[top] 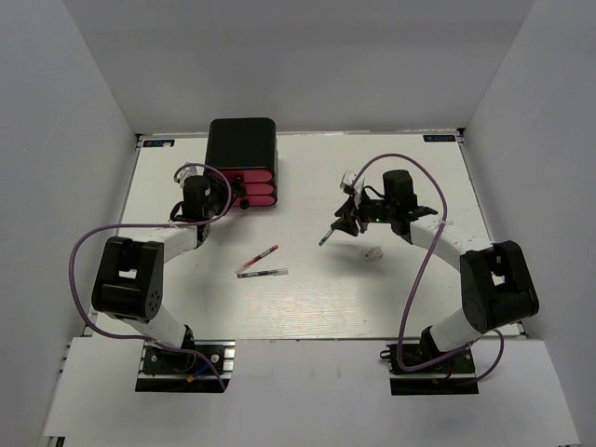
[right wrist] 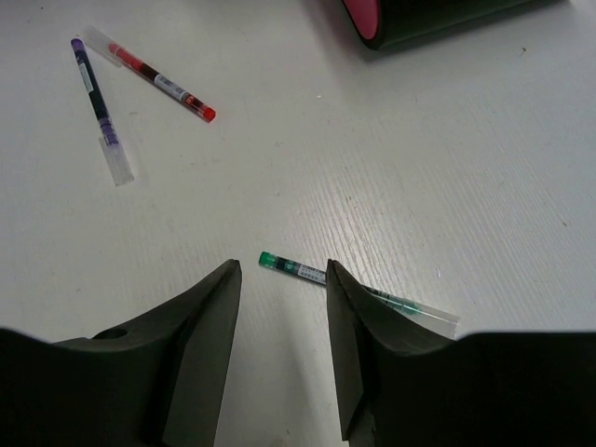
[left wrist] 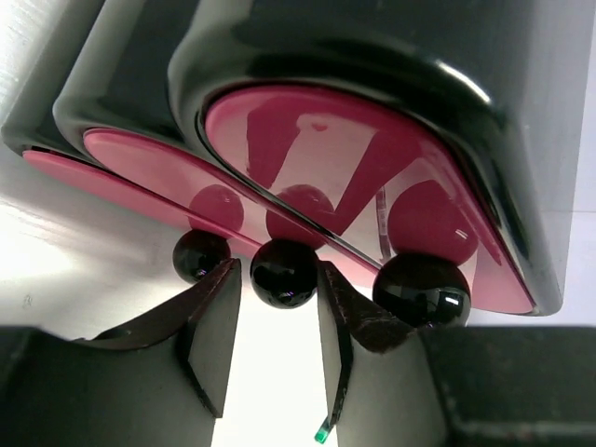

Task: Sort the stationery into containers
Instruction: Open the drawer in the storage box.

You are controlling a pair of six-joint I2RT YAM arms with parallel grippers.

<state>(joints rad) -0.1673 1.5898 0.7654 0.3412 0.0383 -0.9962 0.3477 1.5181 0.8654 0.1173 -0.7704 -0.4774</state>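
Green pen (right wrist: pixel 307 273): lay flat on the table (top: pixel 419 298); green tip below the gap of the right gripper (right wrist: pixel 282 279), middle hidden behind one finger.
Right gripper: released, grasping nothing.
Red pen (right wrist: pixel 158 82), dark pen (right wrist: pixel 96 107): in a V, well apart from the green pen.
Eraser (top: pixel 373 253): near the right gripper.
Drawer box (top: pixel 242 154): far side, left of centre.
Left gripper (left wrist: pixel 277 279): fingers flanked the middle knob (left wrist: pixel 284 273); not yet clenched.

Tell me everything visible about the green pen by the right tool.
The thin pen with a green tip and clear plastic barrel lies flat and slanted on the white table, its green end pointing into the gap of the open right tool. One tool finger hides its middle; the clear end shows beyond. Whether that finger touches it cannot be told.
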